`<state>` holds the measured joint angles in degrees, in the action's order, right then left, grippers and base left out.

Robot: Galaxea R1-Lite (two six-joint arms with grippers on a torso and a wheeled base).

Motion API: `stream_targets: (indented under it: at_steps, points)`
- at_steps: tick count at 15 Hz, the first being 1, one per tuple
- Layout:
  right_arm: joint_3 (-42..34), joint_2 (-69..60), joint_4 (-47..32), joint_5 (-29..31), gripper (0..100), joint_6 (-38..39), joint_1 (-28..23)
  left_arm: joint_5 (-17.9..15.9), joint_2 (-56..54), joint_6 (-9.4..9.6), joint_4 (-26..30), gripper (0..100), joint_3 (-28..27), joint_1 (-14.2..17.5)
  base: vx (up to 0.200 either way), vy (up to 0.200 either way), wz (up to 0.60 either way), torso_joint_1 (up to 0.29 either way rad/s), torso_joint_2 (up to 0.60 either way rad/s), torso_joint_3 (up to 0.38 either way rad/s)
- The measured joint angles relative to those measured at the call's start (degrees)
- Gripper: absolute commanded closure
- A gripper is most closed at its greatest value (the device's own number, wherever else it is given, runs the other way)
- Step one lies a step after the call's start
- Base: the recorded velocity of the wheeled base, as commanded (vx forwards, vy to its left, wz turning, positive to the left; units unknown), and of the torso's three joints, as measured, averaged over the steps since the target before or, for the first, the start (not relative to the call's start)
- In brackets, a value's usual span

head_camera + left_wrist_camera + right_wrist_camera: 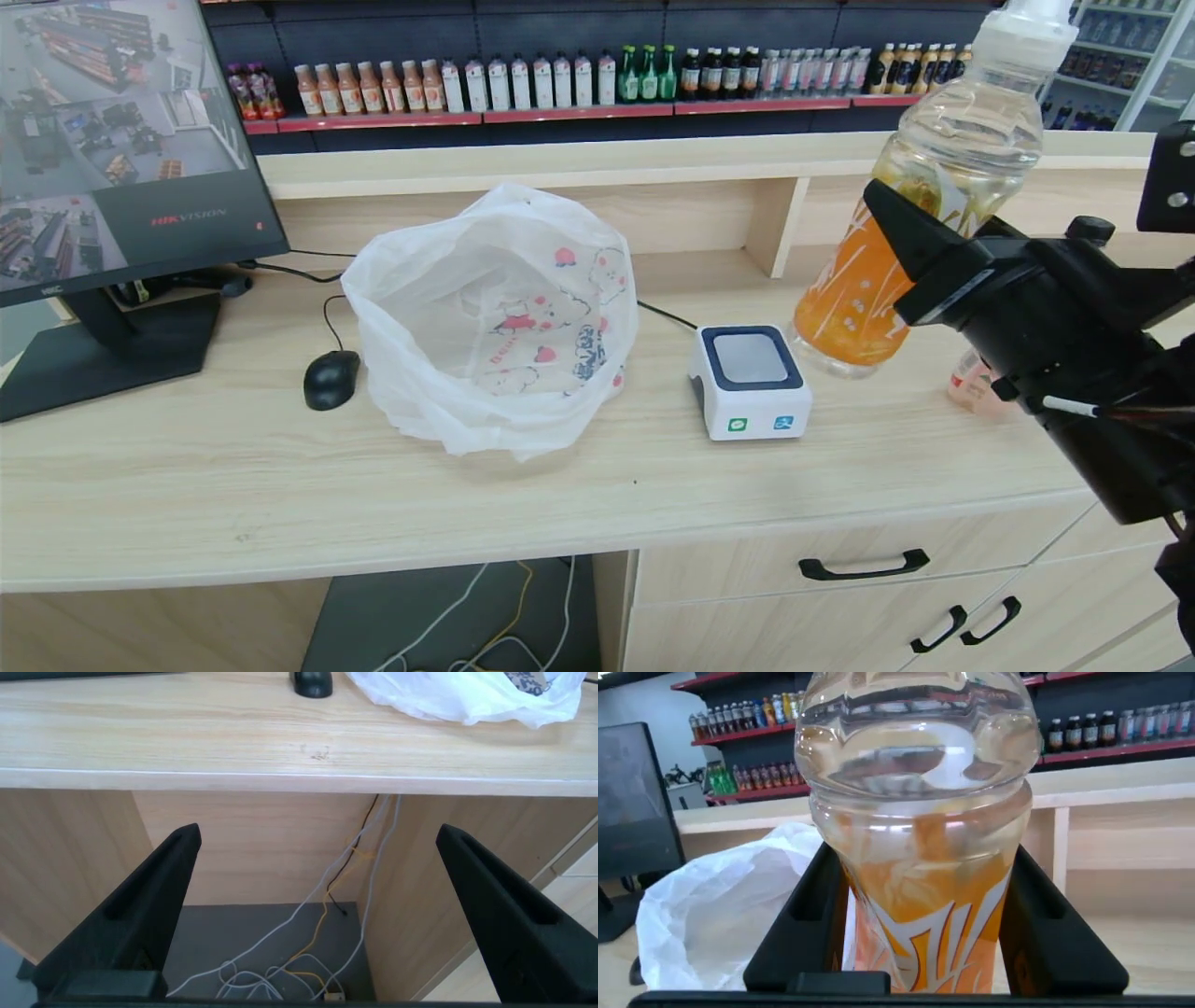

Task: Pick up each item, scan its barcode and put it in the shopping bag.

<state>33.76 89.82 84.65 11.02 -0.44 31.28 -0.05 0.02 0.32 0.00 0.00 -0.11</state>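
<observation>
Gripping a tilted bottle (943,159), right gripper (924,859) hovers right of scanner (750,378); left gripper (318,835) hangs splayed wide in front of near edge of counter (187,485).

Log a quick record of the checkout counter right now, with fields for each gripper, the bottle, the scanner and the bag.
right gripper: shut on orange drink bottle
orange drink bottle: tilted, just right of scanner
scanner: on counter, window up
shopping bag: mouth open, on counter left of scanner
mouse: left of shopping bag
left gripper: open, empty, in front of counter edge
</observation>
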Motion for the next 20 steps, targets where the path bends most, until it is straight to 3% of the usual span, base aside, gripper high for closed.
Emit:
stream_targets:
  at_steps: [6, 20]
  points:
    - [-0.22, 0.26, 1.76, 0.28, 100, -0.93, -0.37, 0.05, 0.00, -0.10, 0.00, 0, 0.00, 0.04, 0.000, 0.000, 0.00, 0.000, 0.00, 0.000]
    - [-0.51, 0.30, 1.91, 0.20, 100, -0.87, -1.52, 0.05, 0.00, -0.13, 0.00, 0, 0.00, 0.01, 0.000, 0.200, 0.00, 0.003, 0.00, 0.004]
